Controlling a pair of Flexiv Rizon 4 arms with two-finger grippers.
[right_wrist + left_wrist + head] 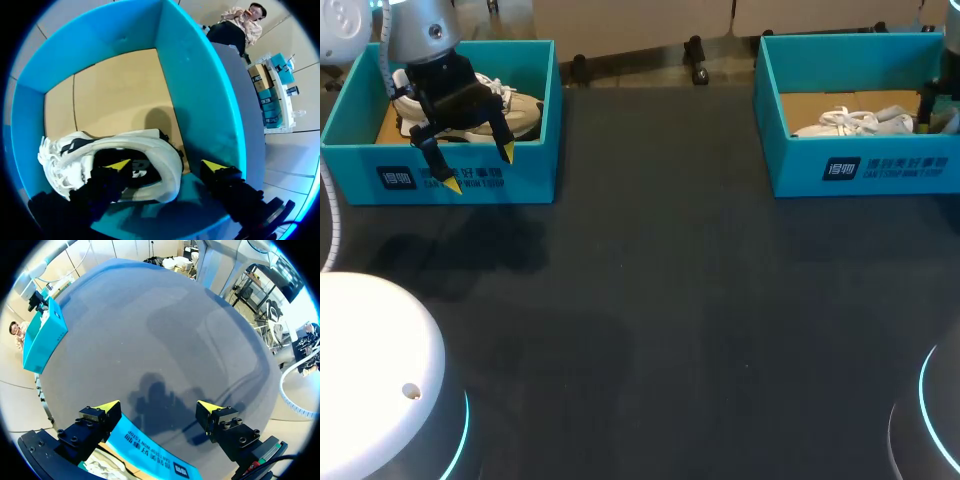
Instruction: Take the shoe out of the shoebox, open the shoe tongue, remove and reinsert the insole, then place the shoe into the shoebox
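Two teal shoeboxes stand at the table's far side. In the left shoebox [470, 175] lies a white shoe [515, 110]. My left gripper [478, 168] hangs open over that box's front wall [150, 450], with nothing between its fingers. The right shoebox [860, 165] holds a white shoe [855, 122] on its cardboard floor. My right gripper [166, 165] is down inside this box and open. One finger [112, 172] is in the shoe's [150, 142] mouth and the other [220, 172] is outside the heel, near the box wall [200, 90].
A wide stretch of dark table [660, 300] lies between and in front of the boxes. My arms' white bases sit at the near left [370, 380] and near right [935, 420] corners.
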